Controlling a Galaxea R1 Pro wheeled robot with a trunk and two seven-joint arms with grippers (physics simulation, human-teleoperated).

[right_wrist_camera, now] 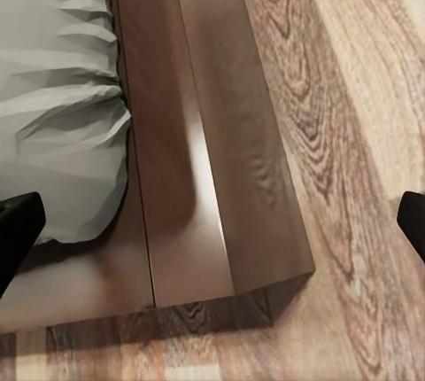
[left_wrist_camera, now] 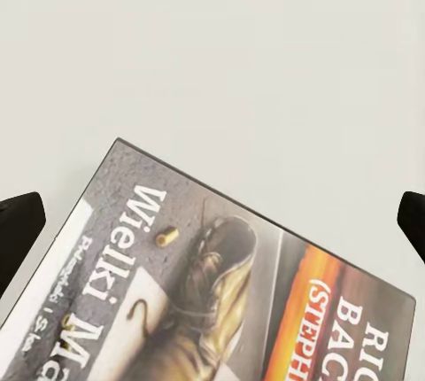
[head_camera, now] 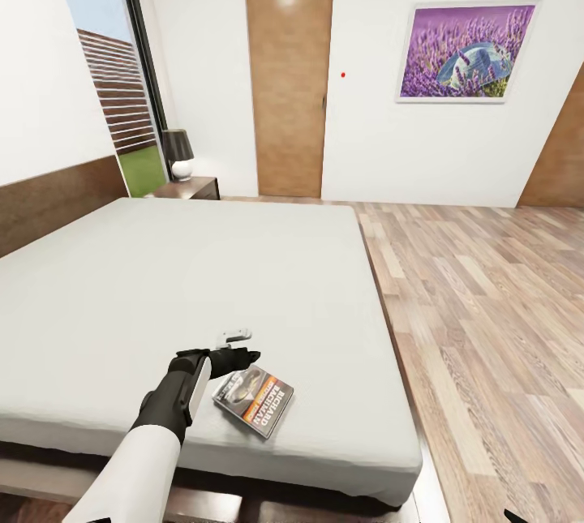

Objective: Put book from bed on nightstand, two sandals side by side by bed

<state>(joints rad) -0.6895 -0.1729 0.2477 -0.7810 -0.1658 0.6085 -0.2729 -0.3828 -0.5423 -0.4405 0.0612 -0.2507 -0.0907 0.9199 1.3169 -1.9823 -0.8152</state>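
Observation:
The book lies flat on the white mattress of the bed, near its foot edge, with the dark photo cover and orange band facing up. My left gripper hovers just above the book's far end. It is open, and in the left wrist view both dark fingertips stand wide apart over the book. My right gripper is open too, low beside the bed's dark wooden frame at the mattress corner. The nightstand stands at the bed's far head end. The sandals are out of view.
A black-shaded lamp sits on the nightstand beside the tall window. A brown door and the lavender picture are on the far wall. Wood-plank floor runs along the bed's right side.

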